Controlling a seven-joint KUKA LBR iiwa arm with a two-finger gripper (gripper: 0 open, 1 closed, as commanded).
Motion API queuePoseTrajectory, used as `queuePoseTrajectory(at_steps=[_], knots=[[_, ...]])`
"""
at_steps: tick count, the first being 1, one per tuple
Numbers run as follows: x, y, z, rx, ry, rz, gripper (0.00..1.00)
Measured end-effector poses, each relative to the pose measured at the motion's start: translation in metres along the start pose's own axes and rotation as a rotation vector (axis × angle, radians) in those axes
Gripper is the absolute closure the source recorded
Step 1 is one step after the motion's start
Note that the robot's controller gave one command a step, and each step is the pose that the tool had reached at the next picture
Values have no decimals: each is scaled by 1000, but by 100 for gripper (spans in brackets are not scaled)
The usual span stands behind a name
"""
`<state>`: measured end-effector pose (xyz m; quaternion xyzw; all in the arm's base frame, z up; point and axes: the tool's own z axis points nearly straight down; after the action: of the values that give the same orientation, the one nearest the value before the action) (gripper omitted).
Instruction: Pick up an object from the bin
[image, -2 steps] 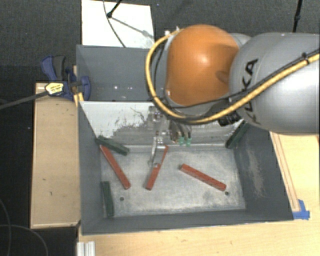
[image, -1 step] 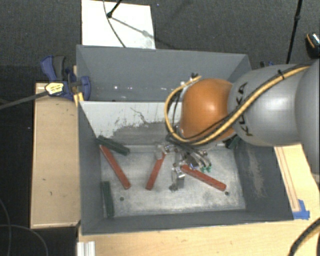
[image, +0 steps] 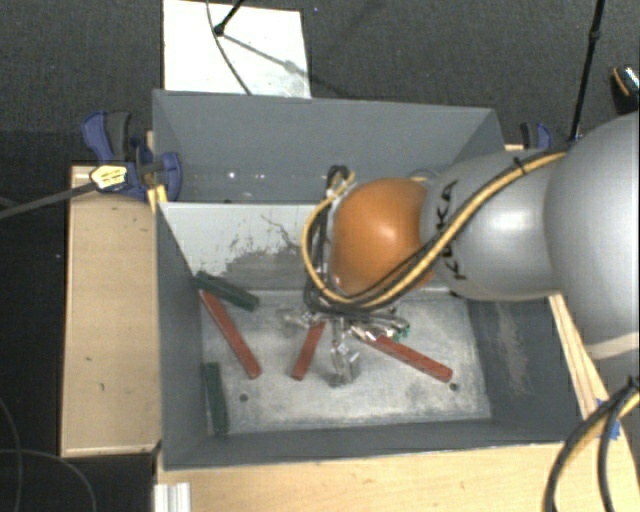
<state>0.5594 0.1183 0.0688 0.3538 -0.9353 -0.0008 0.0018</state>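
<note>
Camera view. The gripper (image: 343, 362) is low in the grey metal bin (image: 320, 140), at the middle of its floor, under the arm's orange cover (image: 375, 235). Whether it is apart or together cannot be told; its tip is partly masked by the wrist and its own metalwork. Nothing can be seen gripped in it.

Nearest things: a middle red-brown stick (image: 308, 352), lying tilted just beside the gripper on its left, and a right red-brown stick (image: 418, 360), running from near the gripper toward the bin's right side. The gripper is between these two. Which of them, if either, it is set on cannot be told.

Progress, as a judgement: the arm is down at working height, but no pick is confirmed. Closing on a thing and lifting it clear appear to be left.

Other contents: a left red-brown stick (image: 232, 338), well apart to the left; a dark green bar (image: 228, 291) touching that stick's upper end; a second dark green bar (image: 212, 398) against the left wall.

Obstructions: none of the left-hand items is in the way. The two near sticks are close together, so catching both, or pushing one aside, is a risk.
</note>
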Motion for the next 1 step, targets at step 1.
queuePoseTrajectory(at_steps=[1], knots=[[-1, -1, -2, 1, -2, 7, 100]])
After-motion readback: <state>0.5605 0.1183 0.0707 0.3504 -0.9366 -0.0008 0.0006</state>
